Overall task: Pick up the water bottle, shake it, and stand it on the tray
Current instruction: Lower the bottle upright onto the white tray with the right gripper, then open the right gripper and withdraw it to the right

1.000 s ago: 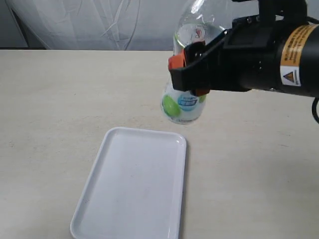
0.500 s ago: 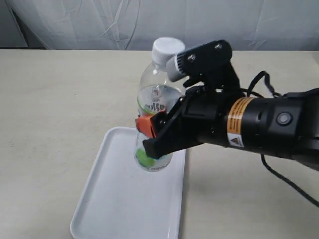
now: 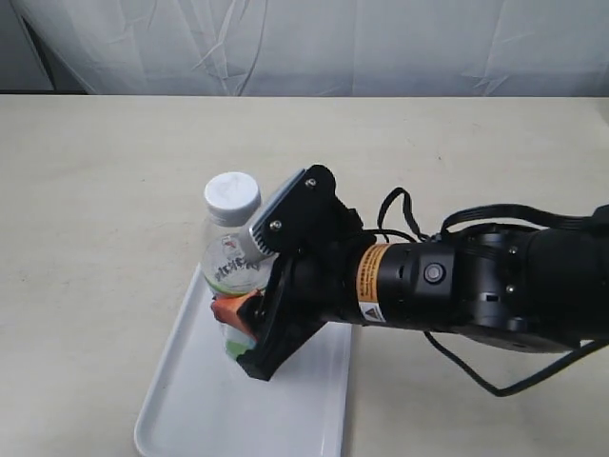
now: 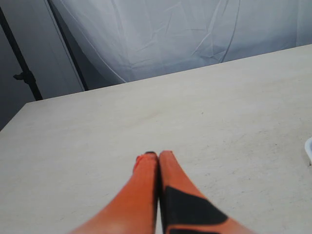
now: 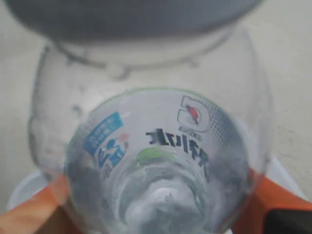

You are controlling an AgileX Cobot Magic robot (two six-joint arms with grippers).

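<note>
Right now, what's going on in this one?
The right gripper is clamped on the lower body of the water bottle, holding it cap-up and roughly upright over the far end of the tray. The gripper hides the bottle's base, so I cannot tell whether it touches the tray. The bottle has not been released. The left gripper is shut on nothing, above bare table, taking no part.

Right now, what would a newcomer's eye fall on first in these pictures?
The big black right arm reaches across the exterior view, the right gripper's fingers shut on the water bottle, white cap up, over the far end of the white tray. In the left wrist view, the left gripper's orange fingers are pressed together above the beige table.
</note>
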